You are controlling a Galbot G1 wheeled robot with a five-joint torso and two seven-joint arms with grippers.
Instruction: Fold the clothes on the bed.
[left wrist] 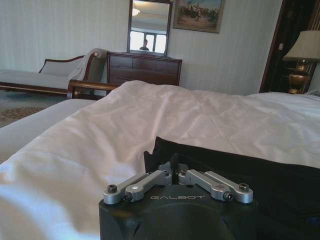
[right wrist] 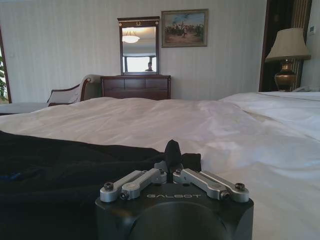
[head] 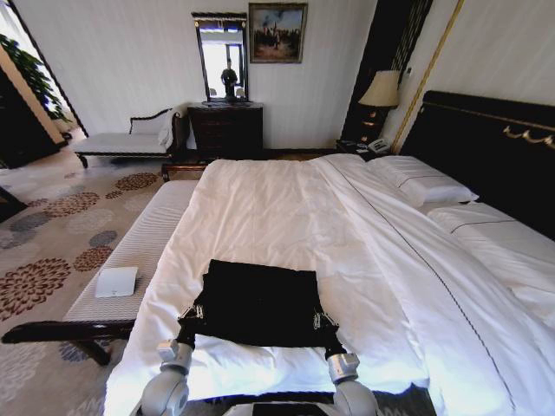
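Head view shows a black T-shirt (head: 258,302) lying flat as a dark, roughly rectangular shape on the near end of a wide bed (head: 286,208), small against the white duvet; no lettering can be made out on it from here. It looks like thin, soft cloth, light to lift and likely to sag, crease and slide over the smooth duvet, so a pinch at the corners or along a hem seems the surest hold. The left gripper (head: 192,315) sits at the shirt's near left corner and the right gripper (head: 322,322) at its near right corner, each arm reaching in from the foot of the bed. In the left wrist view the left gripper's jaws are drawn together with black cloth rising between their tips, and the right wrist view shows the same on the other side, a small peak of fabric nipped in the closed jaws. Beyond the shirt the duvet runs smooth to white pillows (head: 421,184) and a dark headboard (head: 486,147) on the right. A pale striped bench (head: 130,260) stands along the bed's left side, carrying a small white square object (head: 116,281)
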